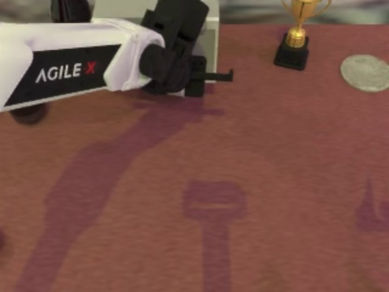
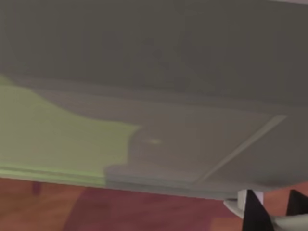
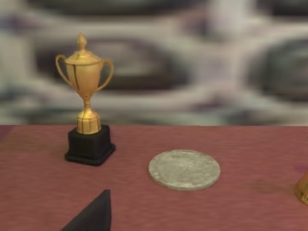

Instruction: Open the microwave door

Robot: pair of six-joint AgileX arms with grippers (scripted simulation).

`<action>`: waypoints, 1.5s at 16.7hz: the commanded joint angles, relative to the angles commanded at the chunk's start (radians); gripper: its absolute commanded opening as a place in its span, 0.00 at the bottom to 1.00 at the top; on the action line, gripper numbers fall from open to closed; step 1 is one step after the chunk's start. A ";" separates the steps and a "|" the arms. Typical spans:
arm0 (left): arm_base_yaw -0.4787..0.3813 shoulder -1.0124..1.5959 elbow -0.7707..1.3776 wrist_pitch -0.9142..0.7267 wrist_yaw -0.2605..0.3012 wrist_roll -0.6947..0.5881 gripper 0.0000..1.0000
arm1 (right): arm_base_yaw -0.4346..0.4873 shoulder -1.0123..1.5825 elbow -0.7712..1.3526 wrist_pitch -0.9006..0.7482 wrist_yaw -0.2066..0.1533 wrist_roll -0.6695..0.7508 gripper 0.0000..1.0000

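Reddish-brown tabletop (image 1: 273,182) fills the frame; at upper left our left claw (image 1: 209,76) and arm cover the microwave (image 1: 211,36), its grip unclear. Upper right: gold trophy (image 1: 296,33), grey disc (image 1: 366,73).

The left arm (image 1: 73,61) hides most of the microwave (image 1: 211,38) at the tabletop's far edge; its door cannot be made out. The trophy (image 1: 296,30) loses its top to the frame. A gold object (image 3: 303,190) is cropped at the right wrist view's edge, unidentifiable.
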 joint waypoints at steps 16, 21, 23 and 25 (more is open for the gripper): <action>-0.007 0.000 0.001 0.001 0.009 -0.002 0.00 | 0.000 0.000 0.000 0.000 0.000 0.000 1.00; 0.008 -0.035 -0.046 0.029 0.037 0.043 0.00 | 0.000 0.000 0.000 0.000 0.000 0.000 1.00; 0.013 -0.041 -0.063 0.034 0.046 0.057 0.00 | 0.000 0.000 0.000 0.000 0.000 0.000 1.00; 0.013 -0.041 -0.063 0.034 0.046 0.058 0.00 | 0.000 0.000 0.000 0.000 0.000 0.000 1.00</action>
